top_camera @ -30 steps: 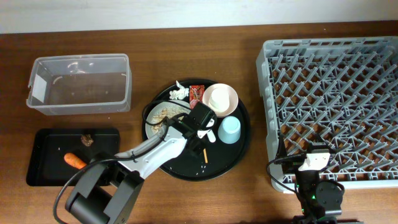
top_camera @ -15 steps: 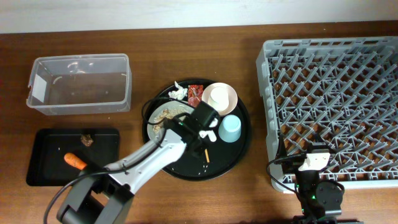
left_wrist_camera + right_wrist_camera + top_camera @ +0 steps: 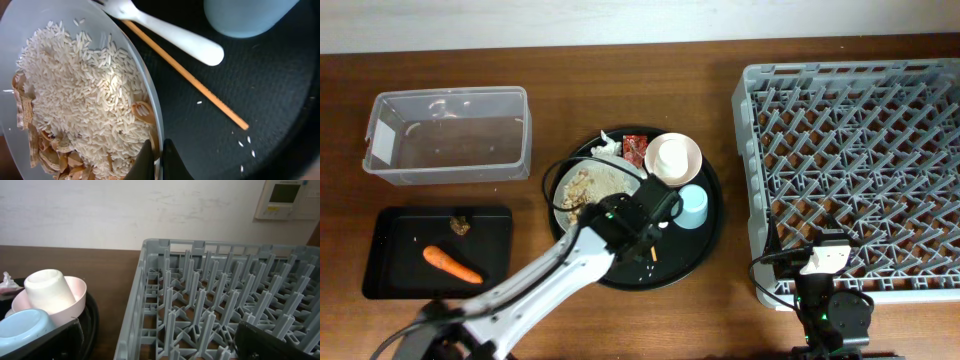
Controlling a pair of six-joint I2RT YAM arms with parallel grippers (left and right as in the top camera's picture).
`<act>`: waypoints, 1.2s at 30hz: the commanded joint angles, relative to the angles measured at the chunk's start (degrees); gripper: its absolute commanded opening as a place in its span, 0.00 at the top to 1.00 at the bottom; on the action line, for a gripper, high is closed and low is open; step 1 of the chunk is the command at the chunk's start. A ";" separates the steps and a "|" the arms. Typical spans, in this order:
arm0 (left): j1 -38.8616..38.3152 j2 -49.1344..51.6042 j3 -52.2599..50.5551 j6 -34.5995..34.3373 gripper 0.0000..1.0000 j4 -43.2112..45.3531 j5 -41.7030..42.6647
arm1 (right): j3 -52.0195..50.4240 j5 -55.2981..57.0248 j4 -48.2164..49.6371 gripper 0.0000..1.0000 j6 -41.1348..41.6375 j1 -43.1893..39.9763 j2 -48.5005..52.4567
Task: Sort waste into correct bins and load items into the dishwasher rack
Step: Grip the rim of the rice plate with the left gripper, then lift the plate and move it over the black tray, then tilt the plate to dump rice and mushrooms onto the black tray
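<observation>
My left gripper is shut on the right rim of the pale round plate. The plate holds white rice and brownish peanut shells. The white fork, a wooden chopstick and the light blue cup lie just right of it. The cream-pink bowl holds the small white cup. The red wrapper and white paper lie behind the plate. My right gripper is open and empty at the grey rack's front left corner.
The dishes sit on a large round black tray. The clear tub stands at the far left. In front of it, the shallow black tray holds the orange carrot and a brown bit.
My left arm has lifted a little. The plate in its jaws has shifted slightly and looks larger. The right arm has not moved.
</observation>
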 commanded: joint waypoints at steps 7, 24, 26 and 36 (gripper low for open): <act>0.70 -13.60 1.11 -8.72 1.00 -4.07 -2.84 | -0.31 0.68 -0.31 0.01 -0.15 -0.42 -0.37; 28.59 -20.96 0.81 -12.26 1.00 -12.20 6.88 | -0.31 0.68 -0.31 0.01 -0.15 -0.42 -0.37; 32.00 -20.96 0.76 -12.26 1.00 -12.22 8.41 | -0.31 0.68 -0.31 0.01 -0.15 -0.42 -0.37; 45.79 -20.90 -6.23 -10.71 1.00 -4.72 19.65 | -0.31 0.68 -0.31 0.01 -0.15 -0.42 -0.37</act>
